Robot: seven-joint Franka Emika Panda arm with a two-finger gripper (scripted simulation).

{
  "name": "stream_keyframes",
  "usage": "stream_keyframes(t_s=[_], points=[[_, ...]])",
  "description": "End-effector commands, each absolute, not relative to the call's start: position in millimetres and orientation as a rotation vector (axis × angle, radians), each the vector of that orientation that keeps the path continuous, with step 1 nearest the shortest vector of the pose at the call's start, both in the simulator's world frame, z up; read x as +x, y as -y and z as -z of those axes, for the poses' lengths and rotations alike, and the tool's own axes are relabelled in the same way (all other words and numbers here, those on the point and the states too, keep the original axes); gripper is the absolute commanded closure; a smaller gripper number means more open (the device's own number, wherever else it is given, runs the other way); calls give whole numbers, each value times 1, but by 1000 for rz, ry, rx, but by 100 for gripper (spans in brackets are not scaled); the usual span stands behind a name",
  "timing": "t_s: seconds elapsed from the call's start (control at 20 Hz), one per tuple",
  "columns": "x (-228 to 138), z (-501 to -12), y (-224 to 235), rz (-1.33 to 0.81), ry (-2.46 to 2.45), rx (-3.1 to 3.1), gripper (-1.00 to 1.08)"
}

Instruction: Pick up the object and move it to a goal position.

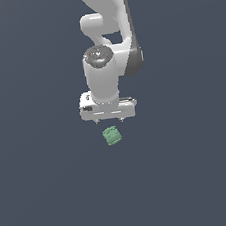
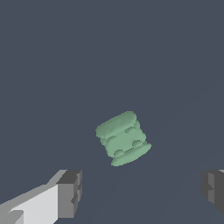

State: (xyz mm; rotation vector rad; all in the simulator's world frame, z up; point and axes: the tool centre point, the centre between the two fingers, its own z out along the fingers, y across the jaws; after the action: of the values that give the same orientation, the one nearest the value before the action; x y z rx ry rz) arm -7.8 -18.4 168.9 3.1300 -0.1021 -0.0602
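Note:
The object [image 1: 111, 136] is a small light-green ribbed block lying on the dark grey floor, turned askew. In the exterior view it sits just below the white gripper [image 1: 109, 120], whose short fingertips show under the hand. In the wrist view the object [image 2: 123, 138] lies ahead of the gripper [image 2: 142, 192], clear of both dark grey fingertips [image 2: 70, 192], which stand wide apart with nothing between them. The gripper is open and empty, above the floor and not touching the object.
The white arm [image 1: 106, 35] rises behind the gripper toward the top of the exterior view. The plain dark grey floor [image 1: 45, 194] surrounds the object on all sides. No goal marker shows.

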Motion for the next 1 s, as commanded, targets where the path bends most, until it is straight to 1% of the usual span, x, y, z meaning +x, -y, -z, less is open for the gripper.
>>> stream_keyframes(t_s=[0.0, 0.45, 0.95], points=[[-10, -169, 23, 69, 113, 3125, -92], [-9, -161, 22, 60, 33, 3129, -92], [-9, -128, 21, 35, -264, 3122, -92]])
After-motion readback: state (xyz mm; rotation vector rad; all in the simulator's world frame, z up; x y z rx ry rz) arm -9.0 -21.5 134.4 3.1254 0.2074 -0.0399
